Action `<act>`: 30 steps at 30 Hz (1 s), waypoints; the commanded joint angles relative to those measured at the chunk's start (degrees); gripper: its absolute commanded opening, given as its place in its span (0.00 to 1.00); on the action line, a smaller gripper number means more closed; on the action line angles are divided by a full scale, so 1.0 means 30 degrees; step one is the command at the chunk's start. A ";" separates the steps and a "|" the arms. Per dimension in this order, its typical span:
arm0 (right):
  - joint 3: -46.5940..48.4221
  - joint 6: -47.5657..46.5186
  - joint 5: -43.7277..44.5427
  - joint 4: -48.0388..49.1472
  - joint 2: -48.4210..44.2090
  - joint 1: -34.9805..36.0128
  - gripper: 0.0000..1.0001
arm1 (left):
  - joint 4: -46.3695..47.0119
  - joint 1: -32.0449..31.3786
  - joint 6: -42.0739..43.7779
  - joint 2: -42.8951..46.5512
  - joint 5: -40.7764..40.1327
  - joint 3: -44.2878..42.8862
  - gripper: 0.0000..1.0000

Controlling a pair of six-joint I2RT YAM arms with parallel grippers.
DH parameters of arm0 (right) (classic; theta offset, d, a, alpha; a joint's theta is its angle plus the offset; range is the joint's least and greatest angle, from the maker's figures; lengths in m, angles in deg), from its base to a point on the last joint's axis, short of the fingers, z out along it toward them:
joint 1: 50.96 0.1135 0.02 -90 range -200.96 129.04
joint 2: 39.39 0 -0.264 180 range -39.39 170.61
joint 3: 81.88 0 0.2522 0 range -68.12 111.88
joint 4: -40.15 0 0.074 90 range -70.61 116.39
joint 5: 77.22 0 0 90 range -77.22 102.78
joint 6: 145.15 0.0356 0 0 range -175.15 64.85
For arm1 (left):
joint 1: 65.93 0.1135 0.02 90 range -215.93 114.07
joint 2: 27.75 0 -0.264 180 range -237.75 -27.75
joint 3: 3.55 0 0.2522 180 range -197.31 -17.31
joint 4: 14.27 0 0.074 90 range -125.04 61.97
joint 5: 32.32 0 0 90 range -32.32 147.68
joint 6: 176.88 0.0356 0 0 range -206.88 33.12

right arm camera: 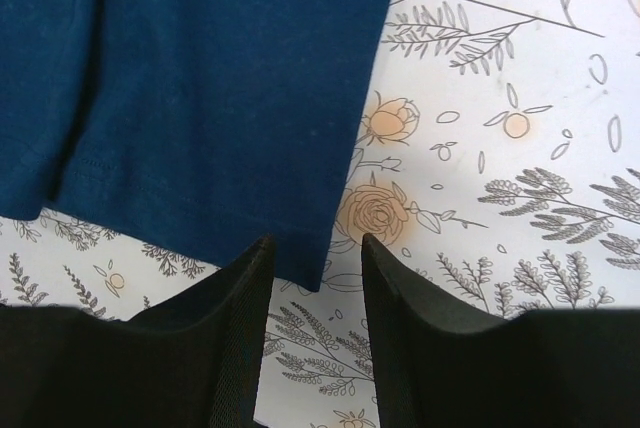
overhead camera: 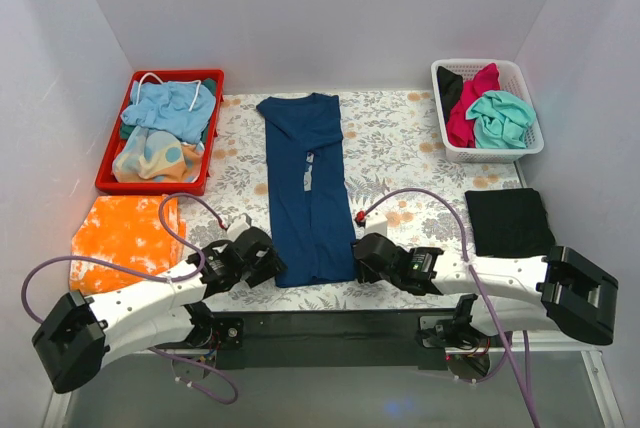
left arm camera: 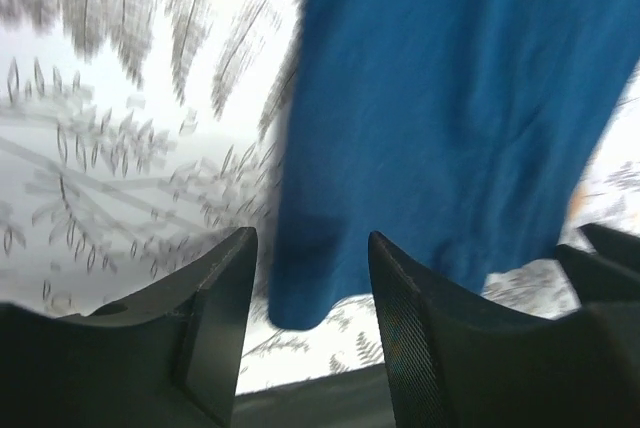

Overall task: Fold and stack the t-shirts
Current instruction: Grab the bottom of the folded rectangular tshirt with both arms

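Note:
The navy-blue t-shirt lies folded into a long strip down the middle of the floral cloth, a pale print showing at its centre slit. My left gripper is open at its near left corner, which shows between the jaws in the left wrist view. My right gripper is open at its near right corner, seen in the right wrist view. A folded black t-shirt lies at the right. Magenta and teal t-shirts sit in the white basket.
A red bin of pale blue and patterned clothes stands at the back left. A folded orange cloth lies at the near left. Purple cables loop from both arms. White walls enclose the floral tablecloth.

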 commanded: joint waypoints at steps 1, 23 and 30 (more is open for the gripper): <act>0.0538 -0.0784 -0.1042 0.1663 0.0480 -0.0075 0.47 | -0.2374 -0.2305 -0.3150 -0.0759 -0.1814 -0.0078 0.47; -0.1513 0.1443 -0.2977 0.2492 0.1625 -0.0075 0.02 | -0.3635 -0.3250 -0.4795 -0.0820 -0.2520 0.0157 0.00; -0.2216 0.1794 -0.2449 0.1079 -0.0103 -0.0075 0.01 | -0.5130 -0.3308 -0.5263 0.0204 -0.3105 -0.0282 0.00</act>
